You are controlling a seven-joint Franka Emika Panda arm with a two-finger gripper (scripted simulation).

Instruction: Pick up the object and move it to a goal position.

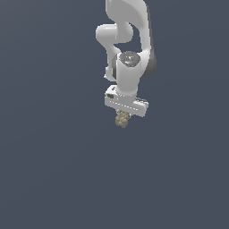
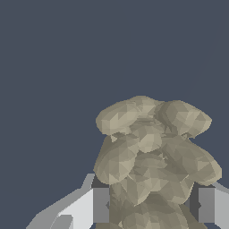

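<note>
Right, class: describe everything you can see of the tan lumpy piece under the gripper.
The lumpy piece is small, tan-beige and knobbly, like rounded blobs fused into one elongated cluster, with a dull, faceted, stone-like surface. It is narrower than the white gripper and pokes out just below it. In the wrist view the piece sits between the two fingers, which appear pressed against its sides. Nothing else is seen touching it; only plain dark grey lies behind.

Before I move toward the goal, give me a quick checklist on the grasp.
1. Tan lumpy object sits between the jaws of the gripper: ok.
2. Fingers flank it on both sides: ok.
3. Object hangs below the gripper in the exterior view: ok.
4. Nothing else showing near the arm: ok.
5. Grip firmness: cannot tell.
6. Goal position: not shown, cannot tell.
</note>
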